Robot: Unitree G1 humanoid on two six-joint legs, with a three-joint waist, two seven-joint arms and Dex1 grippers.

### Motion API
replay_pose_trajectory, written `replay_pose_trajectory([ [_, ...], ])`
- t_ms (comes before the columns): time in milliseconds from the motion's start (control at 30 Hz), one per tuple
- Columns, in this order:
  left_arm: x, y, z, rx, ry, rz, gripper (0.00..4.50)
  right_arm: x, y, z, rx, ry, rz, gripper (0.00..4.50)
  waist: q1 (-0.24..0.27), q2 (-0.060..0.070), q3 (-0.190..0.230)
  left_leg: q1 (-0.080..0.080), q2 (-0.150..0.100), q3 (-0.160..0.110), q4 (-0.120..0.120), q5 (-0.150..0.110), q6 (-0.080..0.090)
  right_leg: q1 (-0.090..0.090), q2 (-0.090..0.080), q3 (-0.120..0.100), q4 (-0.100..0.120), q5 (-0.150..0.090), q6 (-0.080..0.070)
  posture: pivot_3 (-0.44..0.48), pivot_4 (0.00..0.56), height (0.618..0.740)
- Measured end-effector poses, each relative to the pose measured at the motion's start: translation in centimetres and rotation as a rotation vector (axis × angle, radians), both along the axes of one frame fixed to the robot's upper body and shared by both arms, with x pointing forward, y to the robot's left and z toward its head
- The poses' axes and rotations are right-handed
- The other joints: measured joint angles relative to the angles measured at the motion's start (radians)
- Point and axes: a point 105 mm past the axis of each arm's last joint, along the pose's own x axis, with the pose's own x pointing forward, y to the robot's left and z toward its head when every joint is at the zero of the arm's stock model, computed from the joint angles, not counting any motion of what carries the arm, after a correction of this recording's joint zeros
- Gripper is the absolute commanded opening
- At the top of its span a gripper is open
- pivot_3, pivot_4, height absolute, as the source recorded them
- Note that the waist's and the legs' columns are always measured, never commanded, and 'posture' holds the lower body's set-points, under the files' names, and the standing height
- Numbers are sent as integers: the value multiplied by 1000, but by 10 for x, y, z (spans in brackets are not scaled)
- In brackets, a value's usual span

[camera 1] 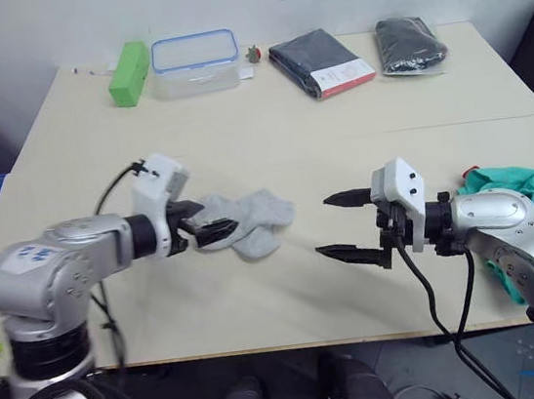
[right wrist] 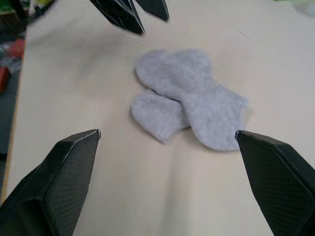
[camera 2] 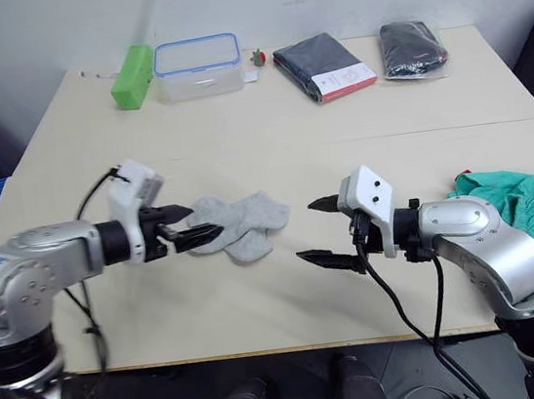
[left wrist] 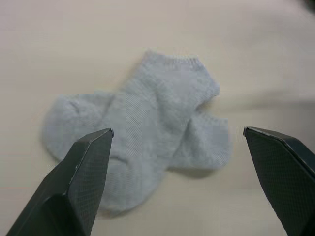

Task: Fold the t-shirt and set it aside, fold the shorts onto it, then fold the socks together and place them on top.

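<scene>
pale beige tabletop (camera 1: 265,111) made of two tables pushed together, seen from the robot's head. teal-green shorts (camera 2: 529,209) with an orange drawstring lie crumpled at the table's right edge, beside the right arm. two dark folded garments in packaging (camera 1: 320,63) sit at the far side, next to a clear plastic food container with a blue-rimmed lid (camera 1: 194,63) and a bright green block (camera 1: 128,73). the left gripper (camera 1: 214,228) reaches in from the left, its two black fingers spread apart and empty, tips in the air above the left end of the socks (camera 1: 250,223), not touching. the right gripper (camera 1: 346,223) points toward the socks from the right, a little apart from them, its jaws also wide open and holding nothing. the socks are a pair of light grey ankle socks lying flat on the near table, between the two grippers, one laid crosswise over the other so they overlap in the middle.
</scene>
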Motion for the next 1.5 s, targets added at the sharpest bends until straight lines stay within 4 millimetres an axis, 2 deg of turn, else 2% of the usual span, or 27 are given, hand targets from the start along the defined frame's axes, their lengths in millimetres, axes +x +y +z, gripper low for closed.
replay_pose_trajectory([
  [100,-6,27,-28,205,18,-53,4445,11,-2,-13,-90,-66,-26,4500,-1,0,0,0,0,2,0,-1,0,-3,2,-1,1,-1,-2,0,150,740],
  [167,-2,32,-37,243,-4,-77,4445,19,1,-20,-132,-102,-29,4500,3,0,1,-1,1,1,0,0,0,-3,1,-1,1,-1,-2,0,150,740],
  [233,4,37,-46,311,-53,-101,4445,30,13,-19,-165,-189,-7,4500,2,0,1,-2,1,1,0,-2,4,-4,0,0,1,-1,-3,0,150,740],
  [333,13,35,-58,338,-103,-117,4445,48,27,-19,-214,-302,8,4500,1,0,1,-3,0,2,0,-2,6,-5,0,0,3,-1,-2,0,150,740],
  [467,26,25,-62,306,-169,-119,4445,65,42,-28,-236,-349,16,4500,0,0,1,-7,0,3,1,1,2,-9,1,-1,7,0,-1,0,150,740],
  [600,37,25,-60,330,-230,-121,3499,77,47,-36,-284,-405,28,3537,-3,0,1,-7,0,7,1,1,3,-9,5,0,6,1,0,0,150,740],
  [733,39,21,-62,323,-235,-142,2216,86,53,-40,-285,-428,22,2075,-7,0,1,-6,0,8,2,1,4,-9,5,1,7,1,1,0,150,740],
  [933,40,21,-66,320,-217,-155,228,84,58,-42,-283,-442,52,0,-19,0,1,-5,1,8,3,1,4,-9,6,2,10,1,1,0,150,740],
  [967,40,21,-67,319,-215,-155,30,84,58,-42,-284,-443,55,0,-22,0,1,-5,1,8,3,1,4,-9,6,2,11,1,1,0,150,740],
  [1167,40,23,-67,306,-196,-144,30,82,58,-41,-283,-446,69,0,-25,0,1,-4,1,8,5,1,3,-9,5,3,15,1,1,0,150,740],
  [1300,40,20,-60,255,-166,-155,30,75,60,-31,-267,-471,99,0,-25,0,1,-4,1,8,5,1,3,-10,5,3,15,1,0,0,150,740],
  [1333,42,18,-51,244,-170,-172,30,72,60,-27,-258,-479,107,0,-24,-1,1,-6,1,8,6,1,3,-11,6,3,16,1,0,0,150,740],
  [1433,57,22,-8,236,-250,-178,30,60,66,-10,-223,-520,144,0,-23,-1,1,-7,1,7,12,1,3,-12,6,3,19,1,0,0,150,740],
  [1500,65,27,7,253,-295,-181,30,53,70,-5,-214,-534,162,0,-25,-1,1,-7,1,9,13,0,4,-12,6,3,19,1,0,0,150,740],
])
